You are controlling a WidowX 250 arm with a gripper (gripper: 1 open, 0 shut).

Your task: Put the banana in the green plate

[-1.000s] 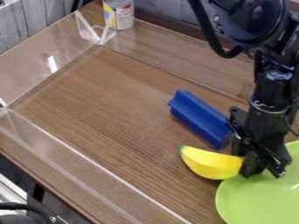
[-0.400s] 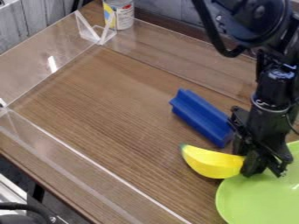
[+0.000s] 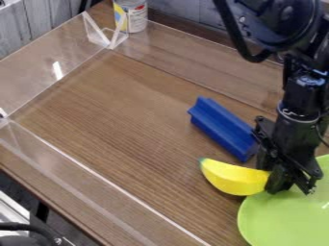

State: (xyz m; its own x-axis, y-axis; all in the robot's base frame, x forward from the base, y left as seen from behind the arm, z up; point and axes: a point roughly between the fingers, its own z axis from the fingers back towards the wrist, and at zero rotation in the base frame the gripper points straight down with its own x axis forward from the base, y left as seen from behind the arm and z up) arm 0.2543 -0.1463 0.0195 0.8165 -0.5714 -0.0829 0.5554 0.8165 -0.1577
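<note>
The bright-yellow banana lies low over the wooden table, its right end caught between the black fingers of my gripper. The gripper points straight down and is shut on that end. Just right of and below the banana lies the lime-green plate, partly cut off by the frame's lower right corner; the gripper hangs by its left rim. The fingertips themselves are hard to make out against the black hand.
A blue ridged block lies on the table right behind the banana, close to the gripper. Clear acrylic walls fence the table's left and back sides. A bottle stands at the far back.
</note>
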